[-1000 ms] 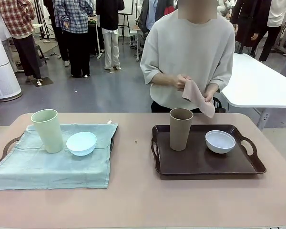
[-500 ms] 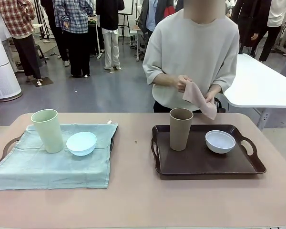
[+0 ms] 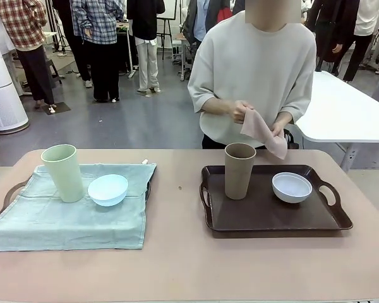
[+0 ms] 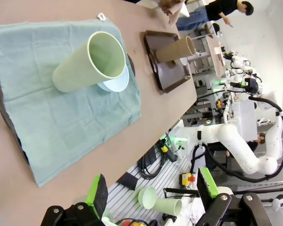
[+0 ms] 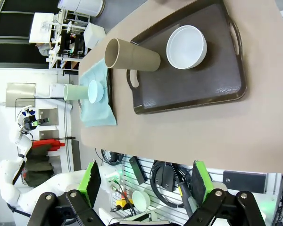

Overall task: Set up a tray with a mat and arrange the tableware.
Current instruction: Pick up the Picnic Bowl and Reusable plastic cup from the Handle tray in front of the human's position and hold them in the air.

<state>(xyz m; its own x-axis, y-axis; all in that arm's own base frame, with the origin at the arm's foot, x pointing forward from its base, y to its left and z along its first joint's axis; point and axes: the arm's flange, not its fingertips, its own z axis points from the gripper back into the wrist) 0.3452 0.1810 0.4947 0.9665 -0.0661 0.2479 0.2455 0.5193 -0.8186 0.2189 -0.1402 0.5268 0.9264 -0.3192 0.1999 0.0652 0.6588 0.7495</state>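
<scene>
Well beyond the right gripper (image 5: 146,181), spread wide and empty, sits the brown tray (image 5: 193,94), carrying the brown cup (image 5: 132,55) and white bowl (image 5: 186,47), likely light, stiff, slick: pinch each by its rim.

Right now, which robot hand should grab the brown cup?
Probably the right hand. The brown cup stands on the brown tray on the robot's right side, and that open hand faces it. The left hand faces the pale green cup.
</scene>
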